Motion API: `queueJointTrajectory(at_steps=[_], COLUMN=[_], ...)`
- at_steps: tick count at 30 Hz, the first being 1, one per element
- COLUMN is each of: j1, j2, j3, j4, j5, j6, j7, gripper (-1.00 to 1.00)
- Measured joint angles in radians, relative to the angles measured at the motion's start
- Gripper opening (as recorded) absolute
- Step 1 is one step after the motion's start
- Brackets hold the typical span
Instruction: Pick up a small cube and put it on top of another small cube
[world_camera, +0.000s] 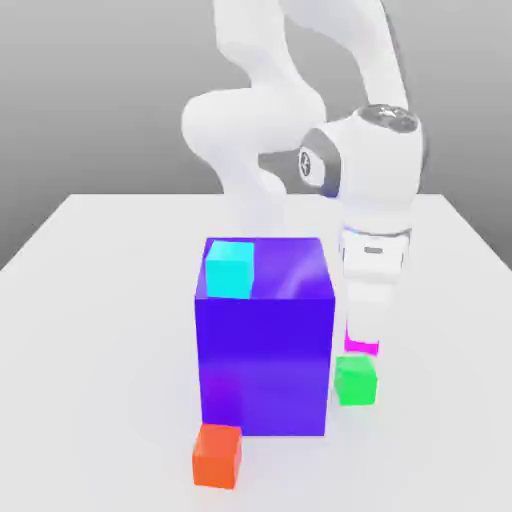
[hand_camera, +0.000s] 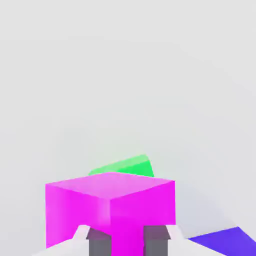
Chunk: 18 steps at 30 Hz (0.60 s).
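The small cube (world_camera: 362, 347), bright magenta-pink, sits between the fingers of my gripper (world_camera: 362, 338), which points straight down at the big cube's right side in the exterior view. In the hand view the magenta small cube (hand_camera: 110, 207) is close up, with the gripper (hand_camera: 127, 240) shut on it and a grey finger (hand_camera: 99, 245) pressed against each side. The other small cube (world_camera: 355, 381), bright green, rests on the table just in front of the magenta one. The hand view has this green cube (hand_camera: 125, 167) peeking out from behind the magenta cube.
A big blue-violet cube (world_camera: 265, 340) stands at the table's middle, close to my gripper, with its corner (hand_camera: 225, 241) in the hand view. A cyan small cube (world_camera: 230, 270) lies on top of it. An orange-red small cube (world_camera: 217, 455) sits at its front.
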Motion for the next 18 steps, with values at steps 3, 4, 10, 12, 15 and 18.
queueJointTrajectory(at_steps=[3, 4, 10, 12, 15, 18], j1=[-0.008, -0.014, 0.032, 0.011, 0.019, 0.014], j2=[0.095, 0.095, 0.098, 0.048, -0.047, -0.141], j3=[-0.004, -0.004, -0.023, -0.025, -0.022, -0.020], j4=[0.002, 0.002, 0.002, 0.001, -0.003, -0.009], j5=[-0.033, -0.033, -0.031, -0.013, -0.005, -0.015], j6=[0.093, 0.093, 0.097, 0.048, -0.044, -0.131], j7=[0.022, 0.022, 0.021, 0.009, 0.004, 0.010], gripper=[1.00, 1.00, 1.00, 1.00, 1.00, 1.00])
